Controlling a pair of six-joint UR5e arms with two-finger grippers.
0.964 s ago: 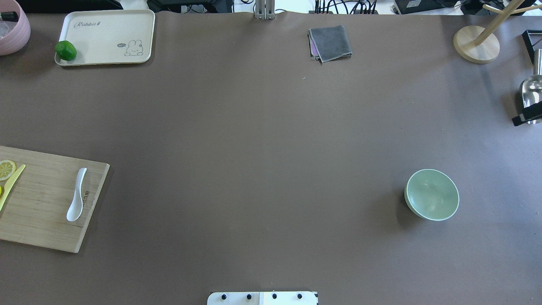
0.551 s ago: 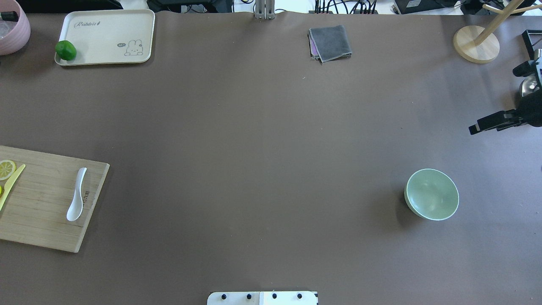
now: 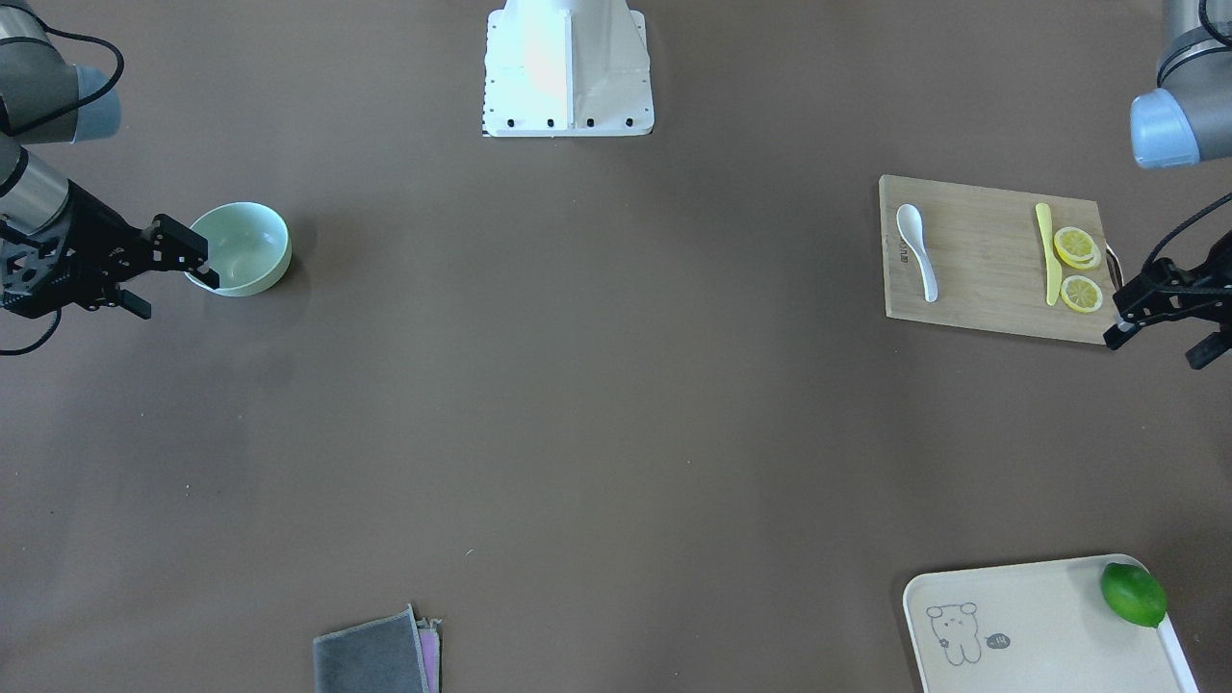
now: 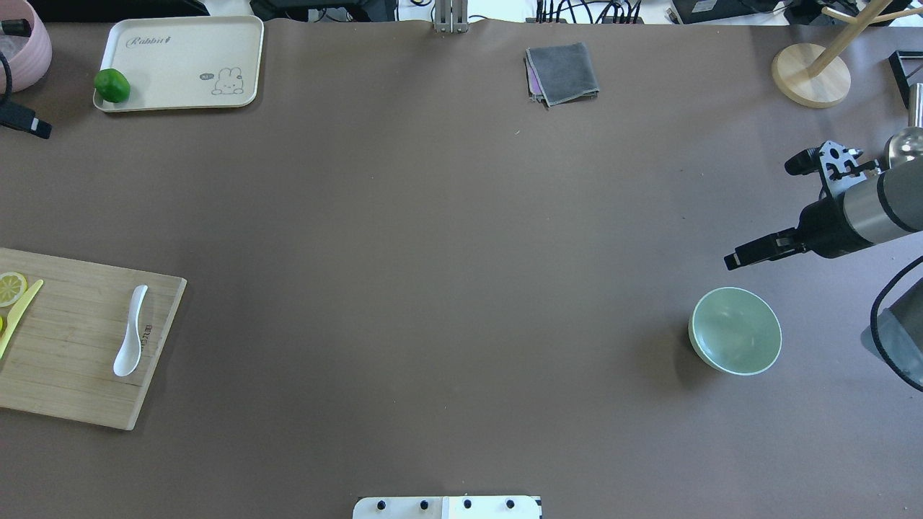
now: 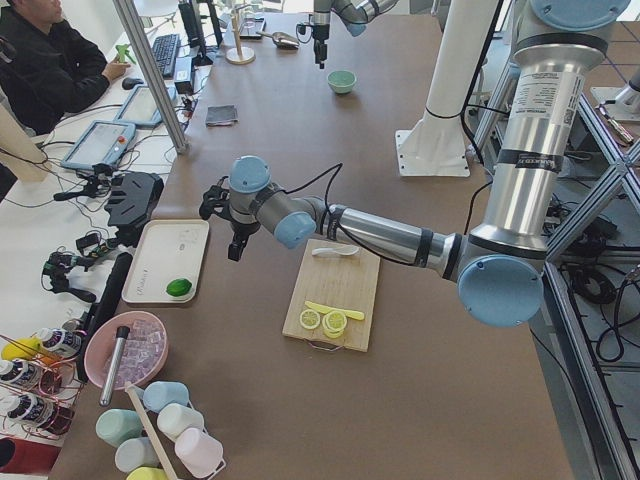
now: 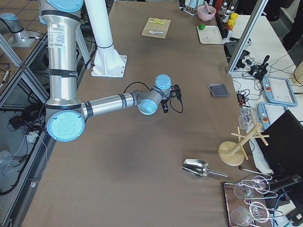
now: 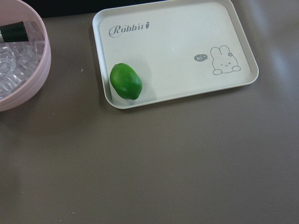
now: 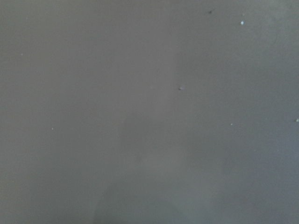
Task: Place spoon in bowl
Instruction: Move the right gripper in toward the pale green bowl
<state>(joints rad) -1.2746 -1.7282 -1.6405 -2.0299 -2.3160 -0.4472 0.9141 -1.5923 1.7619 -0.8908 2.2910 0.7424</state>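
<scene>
The white spoon [image 4: 130, 331] lies on a wooden cutting board [image 4: 72, 360] at the table's left; it also shows in the front view [image 3: 916, 248]. The mint-green bowl [image 4: 735, 331] stands empty at the right, also in the front view [image 3: 241, 248]. My right gripper [image 4: 761, 213] is open and empty, hovering just beyond the bowl, and shows in the front view [image 3: 166, 284] too. My left gripper [image 3: 1155, 345] is open and empty, off the board's outer edge beyond the lemon slices. Only one of its fingers [image 4: 29, 124] shows in the overhead view.
A yellow knife [image 4: 18, 313] and lemon slices [image 4: 11, 288] share the board. A cream tray [image 4: 180, 61] with a lime [image 4: 112, 85] and a pink ice bowl [image 4: 21, 50] are far left. A grey cloth [image 4: 562, 72], wooden stand [image 4: 811, 76] and metal scoop [image 4: 905, 144] lie at the back.
My right arm has come in from the right edge toward the bowl, gripper open. A finger of my left gripper has appeared at the left edge. Spoon and bowl have not moved.
</scene>
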